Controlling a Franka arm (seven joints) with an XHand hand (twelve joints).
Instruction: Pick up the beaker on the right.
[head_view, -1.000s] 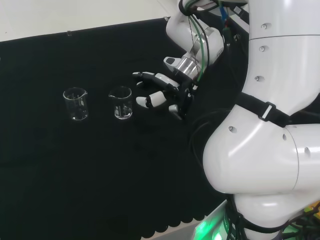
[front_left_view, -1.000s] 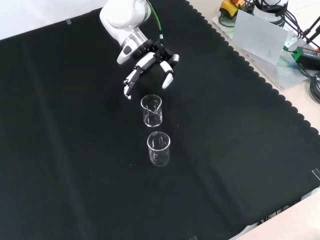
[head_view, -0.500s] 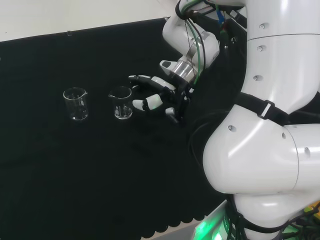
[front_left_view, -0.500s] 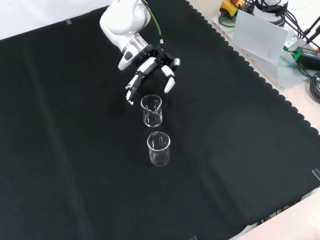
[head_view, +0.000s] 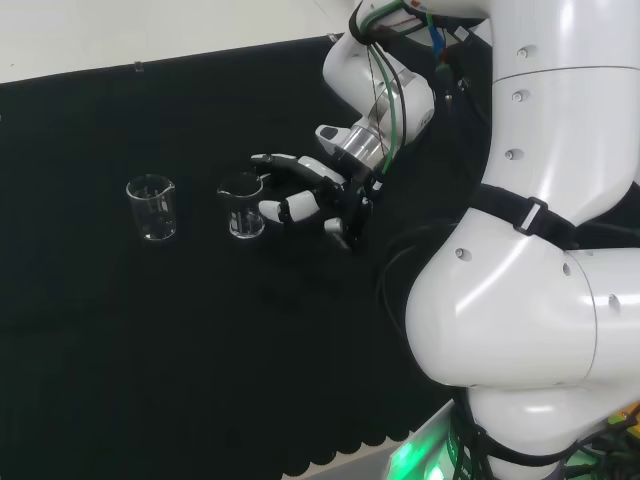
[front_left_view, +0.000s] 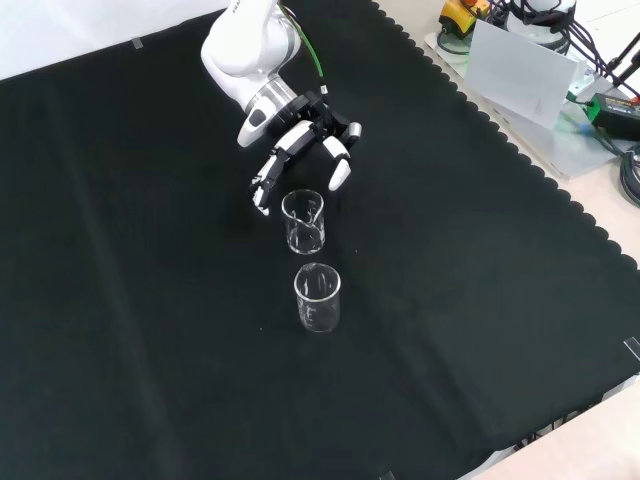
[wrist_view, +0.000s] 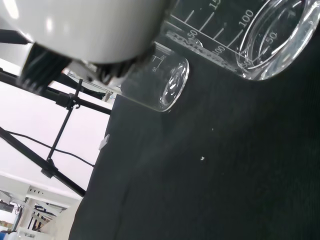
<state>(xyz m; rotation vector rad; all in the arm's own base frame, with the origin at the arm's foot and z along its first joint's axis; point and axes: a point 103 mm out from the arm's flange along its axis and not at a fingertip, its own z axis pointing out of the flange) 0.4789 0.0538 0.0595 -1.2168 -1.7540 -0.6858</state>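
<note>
Hand (head_view: 318, 192) hangs w/ fingers spread and loosely curved, grasping nothing, palm turned toward the near beaker (head_view: 242, 206). In head view it's just right of that beaker, fingertips (head_view: 268, 208) about at the glass; can't tell if touching. In front view the hand (front_left_view: 305, 135) sits just above the beaker (front_left_view: 303, 221), one finger (front_left_view: 264, 190) down past its left rim, another by its right.

Near beaker upright on the cloth (head_view: 150, 330), looks empty. Wrist cam has it (wrist_view: 260, 42) close and large, scale marks showing.

2nd beaker (head_view: 152, 207) also upright, left of the near one in head view, below it in front view (front_left_view: 318, 297), a clear gap between them. In wrist cam the 2nd (wrist_view: 157, 85) is farther off.
</note>
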